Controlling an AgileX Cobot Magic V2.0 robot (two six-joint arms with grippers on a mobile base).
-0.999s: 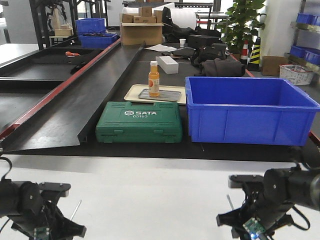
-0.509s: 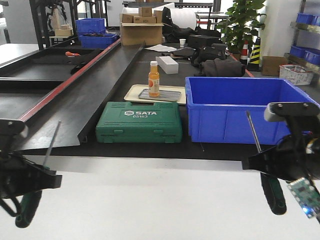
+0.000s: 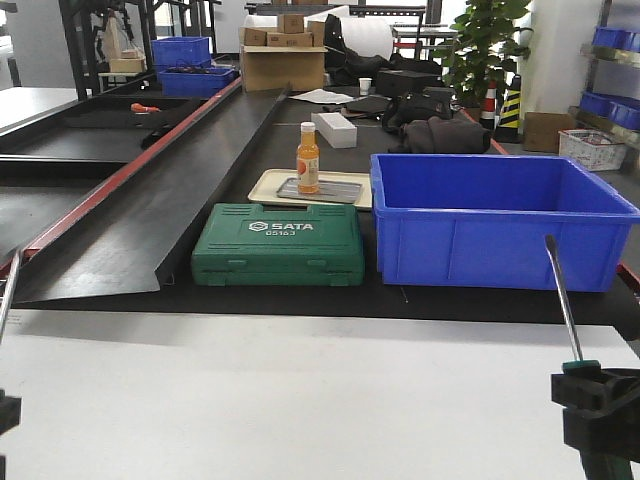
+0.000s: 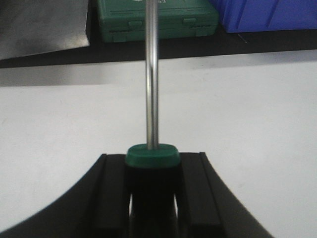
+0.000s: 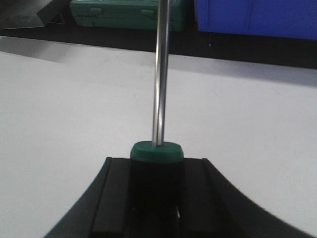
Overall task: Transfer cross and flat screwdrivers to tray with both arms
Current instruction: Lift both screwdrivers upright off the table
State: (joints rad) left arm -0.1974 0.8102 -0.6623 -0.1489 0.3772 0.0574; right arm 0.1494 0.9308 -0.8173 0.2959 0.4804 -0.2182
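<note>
Both grippers hold green-and-black-handled screwdrivers with the steel shafts pointing up and forward. My left gripper point(image 4: 152, 198) is shut on one screwdriver point(image 4: 152, 74); in the front view only its shaft point(image 3: 9, 290) shows at the left edge. My right gripper point(image 5: 156, 198) is shut on the other screwdriver point(image 5: 161, 74), which shows at the lower right of the front view point(image 3: 562, 305) above the gripper point(image 3: 600, 410). The tips are too small in view, so I cannot tell cross from flat. The beige tray point(image 3: 268, 187) lies far back, behind the green case.
A green SATA tool case point(image 3: 278, 245) and a large blue bin point(image 3: 495, 220) stand on the black bench beyond the white table point(image 3: 300, 400). An orange bottle point(image 3: 308, 158) stands on the tray. A black sloped ramp point(image 3: 150, 220) runs along the left.
Both grippers rose from the white table with a screwdriver each. They then moved outward towards the lower corners of the front view, and the shafts now point up.
</note>
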